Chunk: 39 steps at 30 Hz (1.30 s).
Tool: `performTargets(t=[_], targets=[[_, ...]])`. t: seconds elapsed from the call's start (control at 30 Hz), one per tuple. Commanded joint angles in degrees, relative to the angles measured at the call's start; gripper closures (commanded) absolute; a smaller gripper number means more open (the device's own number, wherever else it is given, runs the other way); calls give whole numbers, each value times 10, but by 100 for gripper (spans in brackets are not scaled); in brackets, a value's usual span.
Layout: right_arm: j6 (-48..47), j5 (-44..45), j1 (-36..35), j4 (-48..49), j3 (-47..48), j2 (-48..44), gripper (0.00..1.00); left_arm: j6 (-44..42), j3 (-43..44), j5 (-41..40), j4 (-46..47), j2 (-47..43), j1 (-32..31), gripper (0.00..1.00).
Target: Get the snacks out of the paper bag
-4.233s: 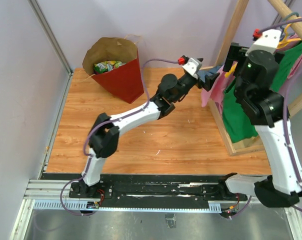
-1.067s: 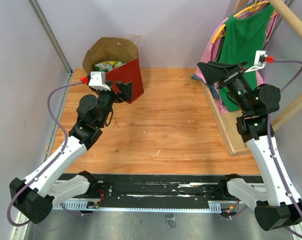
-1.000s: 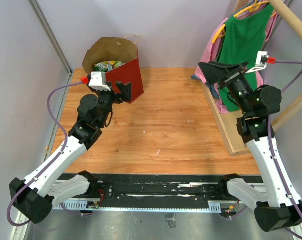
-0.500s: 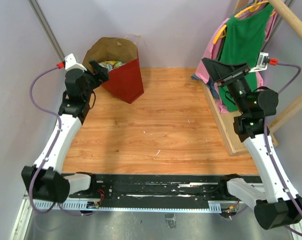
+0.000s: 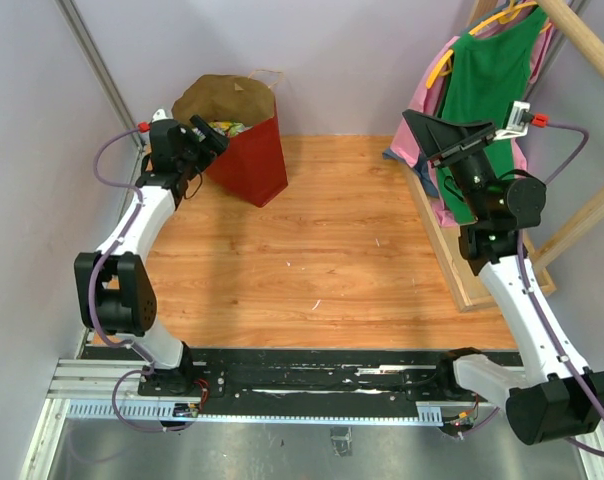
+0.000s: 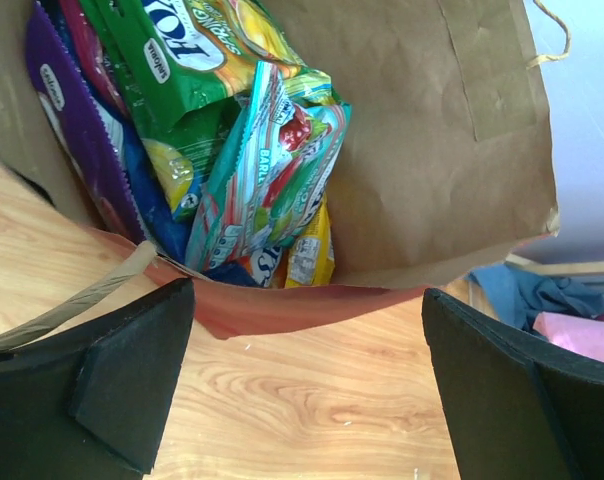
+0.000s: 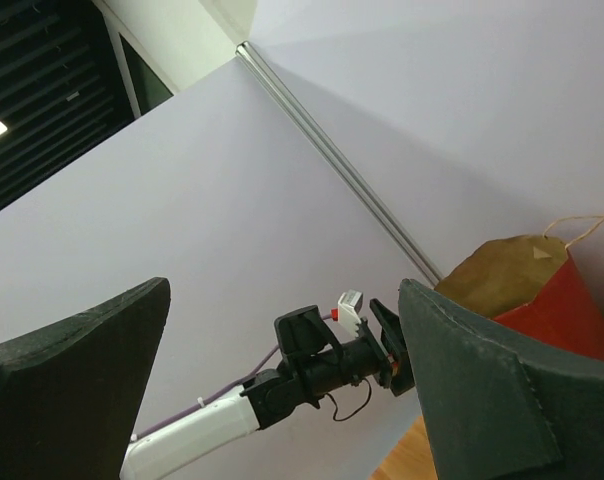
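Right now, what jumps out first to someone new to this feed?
The red paper bag at far left, stuffed with bright snacks. The left gripper hovers open at its mouth; the right gripper is raised, open, beside the green garment hanging far right.

Inside the paper bag (image 6: 432, 180), we see the snacks (image 6: 222, 130) only in part. The green-yellow packet (image 6: 182, 60) beside the purple packet (image 6: 72, 130) runs off the wrist view's top edge. A blue packet (image 6: 147, 210) lies mostly buried beneath them, and a yellow packet (image 6: 317, 245) peeks out behind the teal-white packet (image 6: 267, 170). Both fingers (image 6: 122, 385) of the left gripper (image 6: 302, 385) are cut by the bottom edge. From above, the bag's red wall hides all but a sliver of packets; we cannot count them. The hanging garments (image 5: 487, 80) run off the top edge.
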<state>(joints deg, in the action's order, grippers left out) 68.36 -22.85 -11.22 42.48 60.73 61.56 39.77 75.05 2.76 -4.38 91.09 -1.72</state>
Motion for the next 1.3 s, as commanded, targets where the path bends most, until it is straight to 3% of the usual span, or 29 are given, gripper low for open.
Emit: performTargets(t=[0.0, 0.27, 0.47, 0.93, 1.03, 1.17, 1.27], targets=[[-23, 6, 1, 48, -7, -14, 2, 41, 30, 22, 43, 20, 0, 0], [-5, 1, 2, 108, -9, 2, 2, 87, 42, 23, 68, 21, 0, 0], [-17, 11, 3, 78, -15, -9, 1, 89, 24, 9, 70, -17, 0, 0], [29, 1, 5, 134, -18, 6, 1, -68, 75, -8, -54, -123, 0, 0], [26, 9, 4, 121, -26, 1, 1, -106, 125, -12, -101, -103, 0, 0], [34, 18, 4, 125, -39, -7, 1, -168, 186, 60, -145, -52, -5, 0], [39, 9, 3, 133, -30, -5, 1, -242, 220, 73, -153, -15, -43, 0]])
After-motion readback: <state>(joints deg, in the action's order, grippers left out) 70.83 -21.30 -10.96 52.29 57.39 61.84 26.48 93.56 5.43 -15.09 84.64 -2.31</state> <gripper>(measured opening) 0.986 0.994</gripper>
